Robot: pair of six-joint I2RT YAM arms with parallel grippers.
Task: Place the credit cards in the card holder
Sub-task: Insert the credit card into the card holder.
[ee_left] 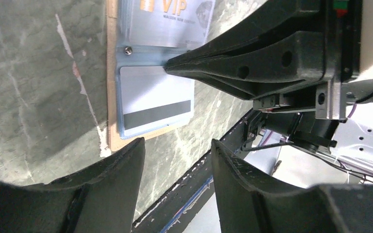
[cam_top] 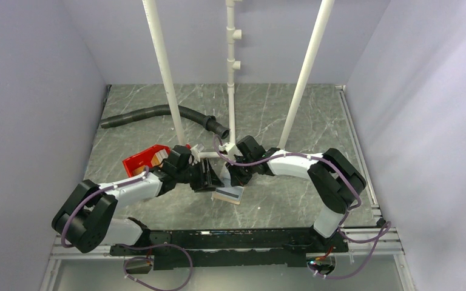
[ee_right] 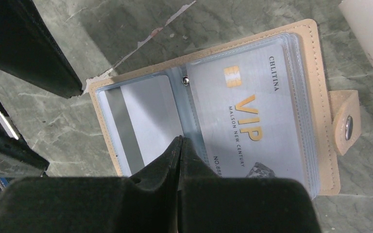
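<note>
The holder [ee_right: 328, 145] lies open on the counter [ee_right: 252, 19] between the arms, with a VIP card [ee_right: 252, 121] in the sleeve on its snap-tab side and a striped card [ee_right: 143, 121] in the other. The right tool [ee_right: 179, 144] has its jaws pressed together, tips resting on the clear sleeves by the fold; whether a sleeve is pinched between them I cannot tell. The left tool [ee_left: 177, 148] hangs partly open and empty just beside the holder's striped-card end.
</note>
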